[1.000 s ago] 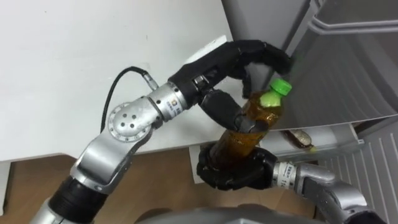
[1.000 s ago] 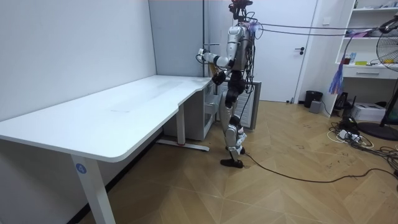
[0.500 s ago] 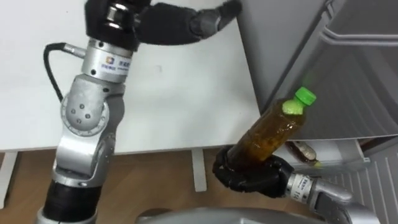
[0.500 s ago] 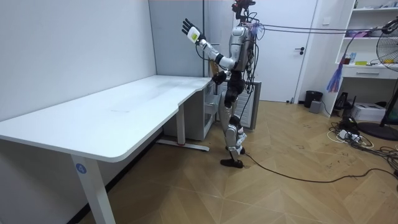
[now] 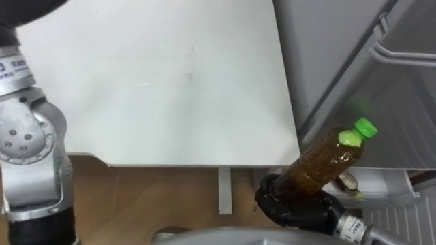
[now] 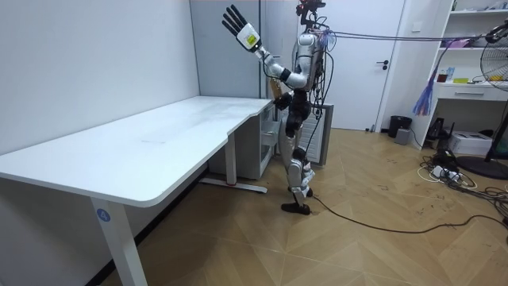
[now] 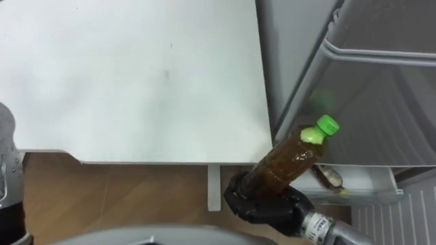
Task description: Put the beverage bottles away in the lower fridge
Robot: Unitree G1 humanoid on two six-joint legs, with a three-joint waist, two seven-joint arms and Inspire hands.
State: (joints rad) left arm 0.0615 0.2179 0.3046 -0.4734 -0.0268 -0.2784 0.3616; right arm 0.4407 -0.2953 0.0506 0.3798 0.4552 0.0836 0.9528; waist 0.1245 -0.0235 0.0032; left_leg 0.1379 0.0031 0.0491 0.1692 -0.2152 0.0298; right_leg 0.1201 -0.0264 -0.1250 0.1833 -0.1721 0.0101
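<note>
The right hand (image 5: 300,207) sits at 5 o'clock in the eye views, its dark fingers clenched around the base of the bottle (image 5: 320,163). The bottle holds brown drink and has a green cap (image 5: 364,127). It leans, with the cap toward 1 o'clock and the base down in the hand. The bottle is outside the fridge (image 5: 327,54), in front of its grey face. The fridge takes up the view from 12 to 3 o'clock.

The white desk (image 5: 157,82) spreads from 9 to 12 o'clock, and its right edge lies just beside the fridge. Below the desk's near edge, wooden floor (image 5: 157,197) shows around 6 to 7 o'clock. At 4 o'clock, just past the bottle, a white shelf (image 5: 388,187) juts out low on the fridge. A small item (image 5: 347,180) lies on it, partly hidden by the bottle, and I cannot tell what it is.

In the room view the robot stands upright at the far end of the desk, near 12 o'clock. Its left hand (image 6: 236,21) is raised high toward 11 o'clock, at about head height. The fingers are straight and spread, holding nothing. The right hand is held in front of the body at waist height.
</note>
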